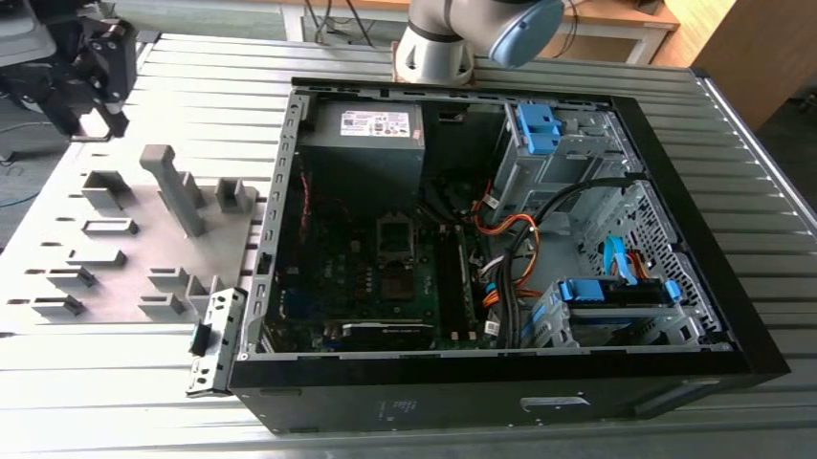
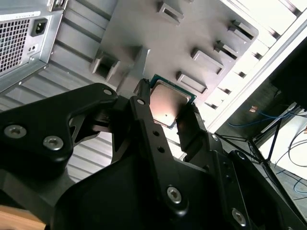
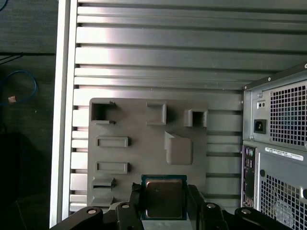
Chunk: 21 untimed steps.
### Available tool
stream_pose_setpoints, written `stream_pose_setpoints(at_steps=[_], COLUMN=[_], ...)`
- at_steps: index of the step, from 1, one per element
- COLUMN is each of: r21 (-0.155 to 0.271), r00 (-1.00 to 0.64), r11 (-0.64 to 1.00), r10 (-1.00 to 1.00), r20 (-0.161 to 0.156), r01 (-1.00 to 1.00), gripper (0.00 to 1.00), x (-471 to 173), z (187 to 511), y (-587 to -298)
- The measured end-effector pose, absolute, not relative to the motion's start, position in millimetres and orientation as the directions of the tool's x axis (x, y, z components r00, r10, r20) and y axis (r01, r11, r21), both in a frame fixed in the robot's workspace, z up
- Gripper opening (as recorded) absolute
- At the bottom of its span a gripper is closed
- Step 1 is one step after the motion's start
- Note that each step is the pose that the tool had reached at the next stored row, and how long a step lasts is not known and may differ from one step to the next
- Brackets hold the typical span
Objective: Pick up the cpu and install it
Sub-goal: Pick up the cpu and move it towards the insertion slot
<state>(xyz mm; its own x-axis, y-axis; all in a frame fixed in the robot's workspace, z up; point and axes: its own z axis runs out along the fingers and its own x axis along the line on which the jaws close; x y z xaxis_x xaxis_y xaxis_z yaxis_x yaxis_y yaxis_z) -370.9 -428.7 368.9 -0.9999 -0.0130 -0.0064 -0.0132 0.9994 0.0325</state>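
Gripped by its edges, probably to spare the contacts underneath, the cpu [image 3: 164, 197] sits silvery lid outward in the gripper [image 1: 99, 105], above the grey holder tray [image 1: 141, 244], ten o'clock from the computer case [image 1: 511, 406] in the exterior view.

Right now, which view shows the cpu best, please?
The first wrist view: the cpu faces the camera squarely, held in the gripper. The second wrist view shows it aslant, partly hidden by the gripper. The exterior view: too small to tell.

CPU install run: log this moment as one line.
gripper: shut on cpu | location: above grey holder plate, outside computer case | install: not done
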Motion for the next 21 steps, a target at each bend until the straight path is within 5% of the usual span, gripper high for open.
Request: stream_pose_setpoints(at_steps=[21], r21=[0.033], r00=[-1.000], r11=[0.999], r10=[-0.013], r20=[-0.006], r01=[-0.013], gripper=[0.47], x=[-317.2], z=[368.6], y=[-428.7])
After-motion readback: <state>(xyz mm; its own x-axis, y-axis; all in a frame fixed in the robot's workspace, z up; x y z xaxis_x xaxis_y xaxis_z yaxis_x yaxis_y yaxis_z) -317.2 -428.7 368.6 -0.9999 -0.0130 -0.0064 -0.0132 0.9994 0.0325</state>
